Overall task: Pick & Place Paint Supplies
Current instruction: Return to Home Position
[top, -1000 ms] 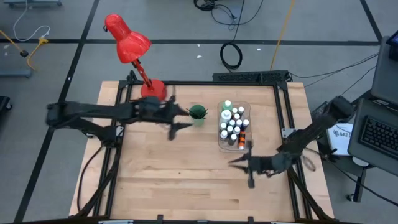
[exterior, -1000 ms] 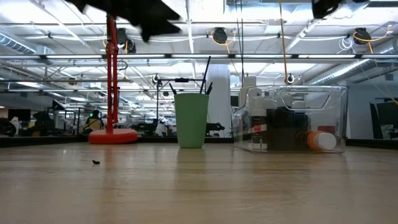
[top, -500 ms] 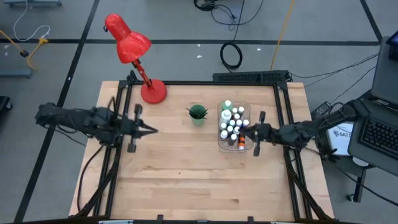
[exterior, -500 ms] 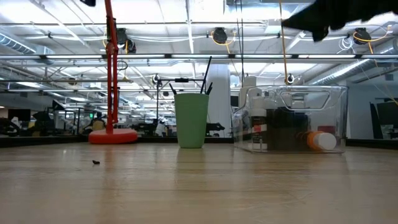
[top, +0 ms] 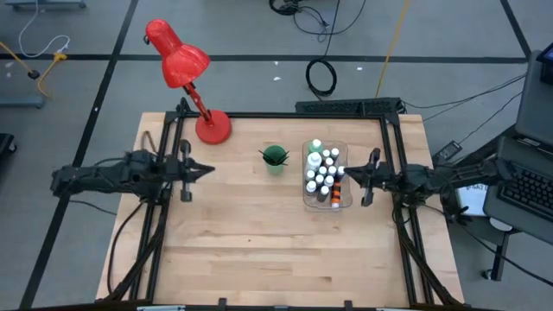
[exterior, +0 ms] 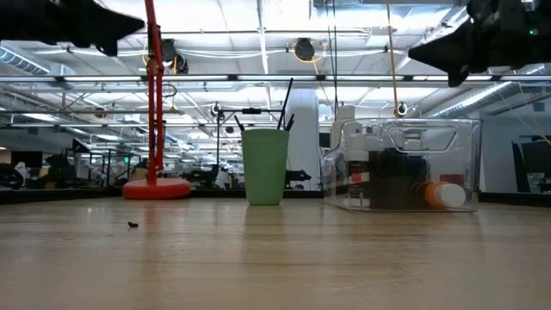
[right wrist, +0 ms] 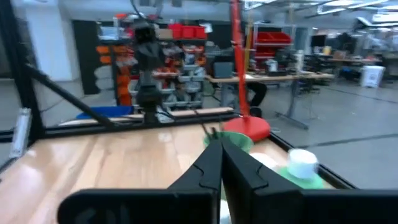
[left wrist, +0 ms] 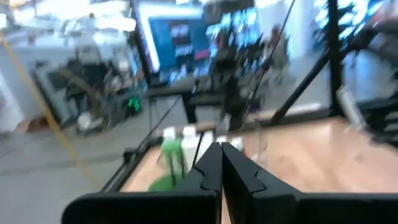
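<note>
The job looks done: the paint bottles [top: 323,168] sit in the clear bin [exterior: 466,138], the brushes [exterior: 285,102] stand in the green cup [top: 275,158], and nothing is left loose on the desk [top: 259,238], with the left tool [top: 207,169] and right tool [top: 349,179] both empty and pressed together.

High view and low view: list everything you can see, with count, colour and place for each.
table: one, light wood with a black frame, centre.
lamp: one, red, the table's far left corner.
green cup: one, green, upright, far middle of the table.
brushes: several, thin and dark, standing in the green cup; exact count unclear.
clear bin: one, transparent, right of the cup.
paint bottles: many, white-capped, inside the bin; one orange.
cable coil: one, black, on the floor beyond the table.
left end effector: one, dark, shut and empty, above the table's left edge.
right end effector: one, dark, shut and empty, raised beside the bin's right side.
</note>
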Controlling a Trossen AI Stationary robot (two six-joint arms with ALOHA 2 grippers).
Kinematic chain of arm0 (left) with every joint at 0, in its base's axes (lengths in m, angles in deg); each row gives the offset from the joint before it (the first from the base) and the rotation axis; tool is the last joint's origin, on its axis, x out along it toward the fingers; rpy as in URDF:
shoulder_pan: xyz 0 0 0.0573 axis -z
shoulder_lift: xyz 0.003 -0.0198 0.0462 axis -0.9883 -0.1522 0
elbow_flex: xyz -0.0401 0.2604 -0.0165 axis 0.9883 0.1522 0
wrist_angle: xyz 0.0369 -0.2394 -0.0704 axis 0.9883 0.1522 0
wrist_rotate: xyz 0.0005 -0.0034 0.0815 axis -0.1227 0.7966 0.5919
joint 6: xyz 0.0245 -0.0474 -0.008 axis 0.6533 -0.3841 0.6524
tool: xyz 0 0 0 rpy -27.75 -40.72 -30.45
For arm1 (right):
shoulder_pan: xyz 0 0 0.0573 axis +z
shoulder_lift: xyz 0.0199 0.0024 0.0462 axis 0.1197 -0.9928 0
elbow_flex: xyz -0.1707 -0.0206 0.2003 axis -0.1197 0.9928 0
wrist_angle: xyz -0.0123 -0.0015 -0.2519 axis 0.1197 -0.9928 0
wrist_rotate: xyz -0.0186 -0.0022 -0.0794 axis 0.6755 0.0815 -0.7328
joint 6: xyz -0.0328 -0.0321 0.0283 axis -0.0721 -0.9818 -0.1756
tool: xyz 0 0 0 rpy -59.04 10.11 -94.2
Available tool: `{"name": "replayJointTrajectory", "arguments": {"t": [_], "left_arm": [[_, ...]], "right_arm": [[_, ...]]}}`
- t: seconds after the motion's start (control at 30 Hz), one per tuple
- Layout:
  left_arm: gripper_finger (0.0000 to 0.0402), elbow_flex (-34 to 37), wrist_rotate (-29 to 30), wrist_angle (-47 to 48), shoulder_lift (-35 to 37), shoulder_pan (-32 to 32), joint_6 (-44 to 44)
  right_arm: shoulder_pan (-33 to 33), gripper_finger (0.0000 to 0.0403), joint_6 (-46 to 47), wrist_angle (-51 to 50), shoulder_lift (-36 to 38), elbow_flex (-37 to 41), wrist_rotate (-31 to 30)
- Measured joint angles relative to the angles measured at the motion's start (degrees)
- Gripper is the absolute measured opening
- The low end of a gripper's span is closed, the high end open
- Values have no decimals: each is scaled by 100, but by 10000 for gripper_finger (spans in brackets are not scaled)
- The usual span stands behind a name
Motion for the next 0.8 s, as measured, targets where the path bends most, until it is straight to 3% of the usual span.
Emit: {"name": "replayJointTrajectory", "arguments": {"t": [0.1, 0.2, 0.6, 0.8], "left_arm": [[1, -7, -503, 153, 462, -146, -46], [1, 133, -630, 366, 712, -264, -131], [0, 1577, -1198, -229, 930, -648, -165], [0, 1567, -1253, 38, 929, -781, -263]], "right_arm": [[84, 0, 17, -462, 374, 2, 13], [175, 0, -182, -679, 714, 16, 17], [170, 0, -485, -125, 2019, 1064, 6], [-30, 0, -314, -389, 1987, 1101, 29]]}}
